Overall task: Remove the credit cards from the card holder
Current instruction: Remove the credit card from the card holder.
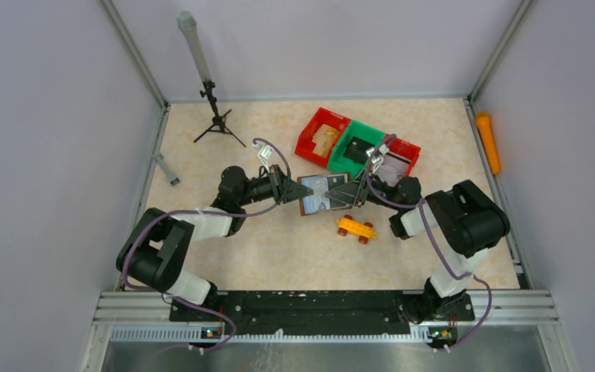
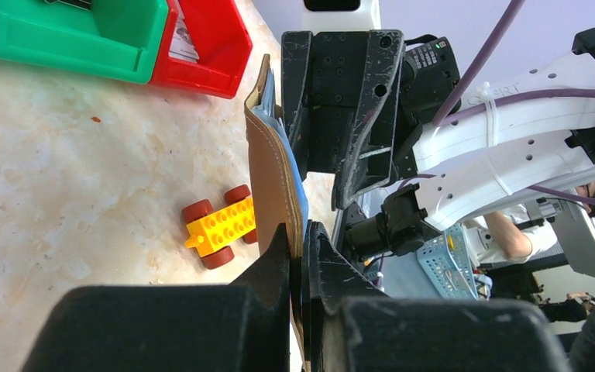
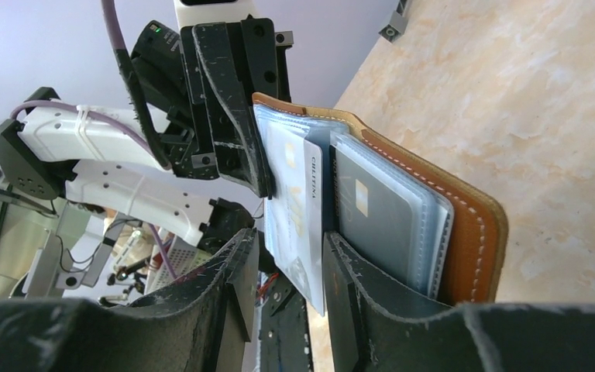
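Item: small brown leather-like folding card holder (image 3: 474, 225), rectangular, with pale stitching along its rounded edge. It is held open and up off the counter (image 1: 279, 256) between the two hands, near the middle of the work area. Left hand (image 2: 298, 242): black scuffed fingers clenched on one edge of the card holder, brown cover on one side and greyish-blue lining on the other. Right hand (image 3: 290, 252): meets the card holder from the opposite side, its black fingers straddling a pale glossy credit card (image 3: 294, 217) that stands out of the inner pockets. A sliver of gap shows beside that card, and I cannot tell whether the fingers pinch it. Interior: stacked clear plastic sleeves, the nearest one holding a flat grey credit card (image 3: 372, 209) with a small light chip patch. Counter: cream, marbled, stone-look, matt. Nearby: orange toy car (image 2: 221, 225) of studded plastic bricks with dark red wheels, on the counter just beside the card holder and apart from it. Farther back: green plastic bin (image 1: 339, 155) flanked by red plastic bins (image 1: 306, 146). Far left: small black tripod (image 1: 217, 116) carrying a grey tube. By the right wall: orange cylinder (image 1: 488, 143).
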